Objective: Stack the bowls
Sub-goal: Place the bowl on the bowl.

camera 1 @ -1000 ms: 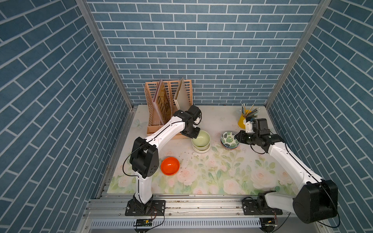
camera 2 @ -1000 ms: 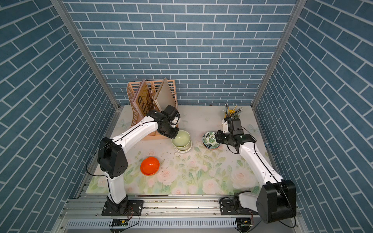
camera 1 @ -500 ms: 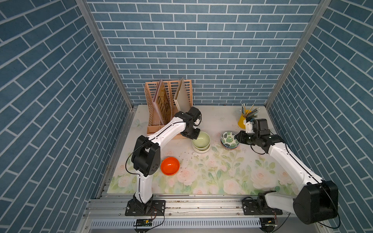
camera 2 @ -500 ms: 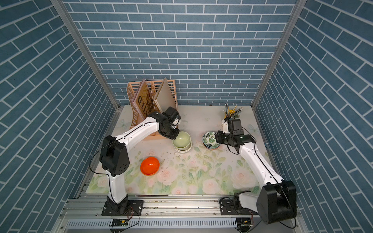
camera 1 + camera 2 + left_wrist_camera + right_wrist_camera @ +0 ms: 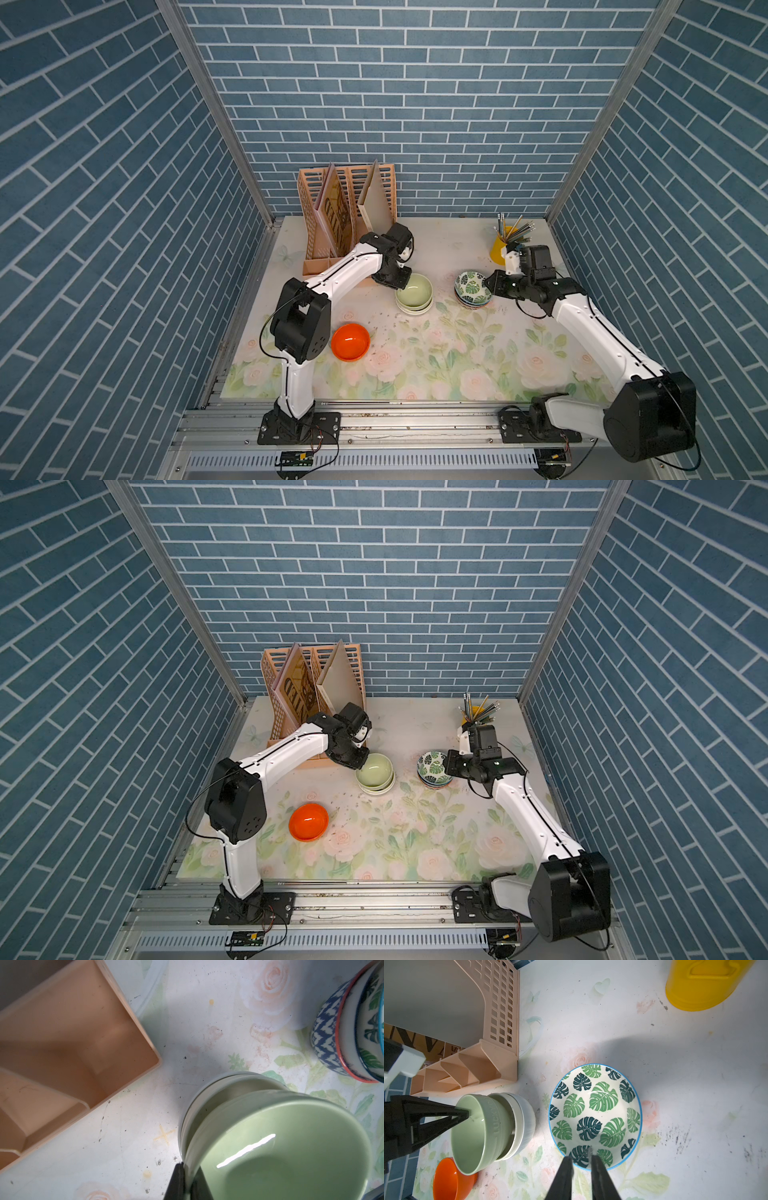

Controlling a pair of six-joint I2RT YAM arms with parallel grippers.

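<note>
L fingers [image 5: 176,1184] first: pinched narrow on the wall of the pale green bowl [image 5: 291,1147], one inside, one outside; so L gripper [image 5: 188,1183] closed on it. Not seated yet: tipped at a slant in the cream and white bowls [image 5: 526,1124] beneath, mid-table, just right of the peach file rack [image 5: 62,1032] & near its front corner. R fingers [image 5: 564,1178]: narrow too, above the near rim of the green-leaf bowl [image 5: 595,1114]; prob. R gripper [image 5: 581,1169] not clamped on it, actual contact hard to confirm from the wrist view. Nested on the patterned pile [image 5: 324,1043], right of the green one, apart but near. Farther out: orange bowl [image 5: 350,341] alone, near-left, by the L arm [image 5: 349,272]; yellow pencil cup [image 5: 702,985] far right, just beyond the R gripper.

To do this step well: level the L gripper to bring the green rim parallel w/ the rims below; centre over the pile; lower to full nesting all round. Then open just enough to free the wall & lift straight up, no sideways drag; otherwise risk of shoving the pile into the rack. Park R steady meanwhile; no swing of the leaf bowl across before the L arm's exit. Leave orange for after.
</note>
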